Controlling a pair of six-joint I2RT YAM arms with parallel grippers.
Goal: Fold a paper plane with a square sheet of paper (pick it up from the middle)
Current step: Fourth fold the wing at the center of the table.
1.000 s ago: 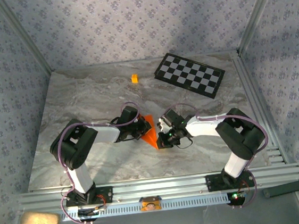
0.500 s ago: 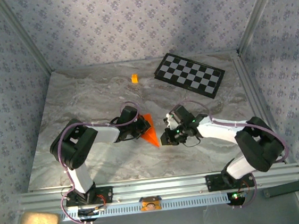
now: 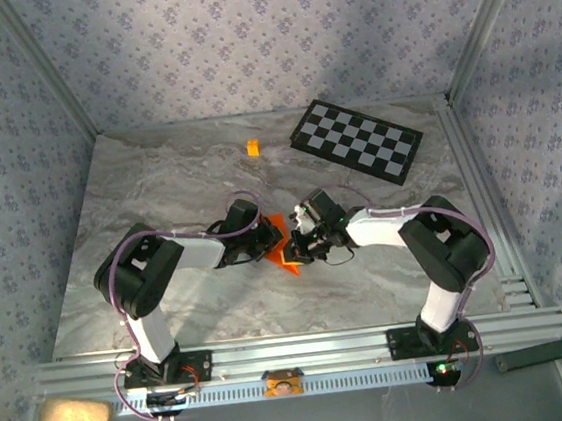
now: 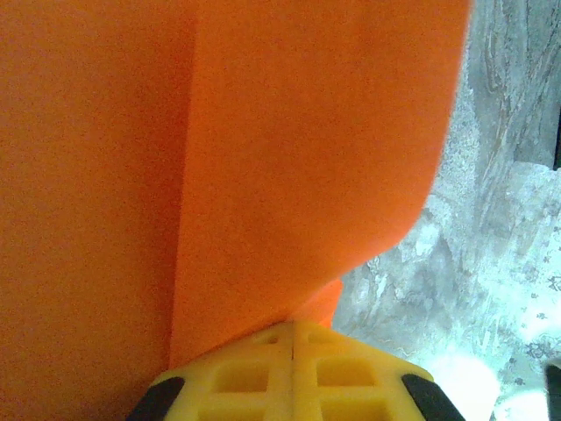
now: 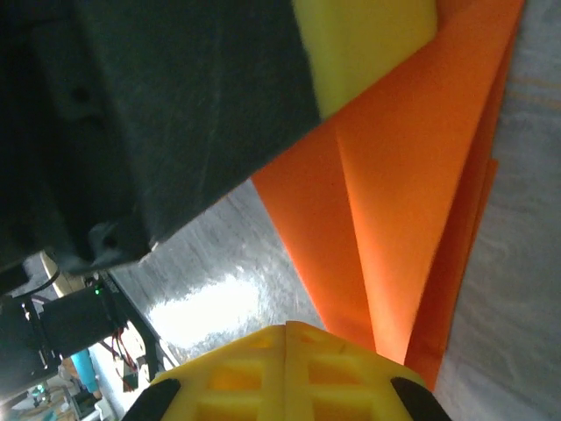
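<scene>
Orange paper (image 3: 286, 262), part-folded into a narrow pointed shape, sits at mid-frame on the table (image 3: 160, 203) in the top view, caught between two closed grippers. Left gripper (image 3: 270, 247) is clamped on its edge, and the left wrist view shows the sheet rising from between the yellow fingers (image 4: 237, 377). Right gripper (image 3: 300, 252) is fully closed with its tips against the layered folds, though whether it pinches a layer or only presses cannot be told. A crease appears to be in hand: the left should anchor firmly while the right presses flat along the fold, keeping the layers aligned and not tugging. Long axis runs top to bottom of the frame, leaning slightly right, point apparently toward the bottom edge.
</scene>
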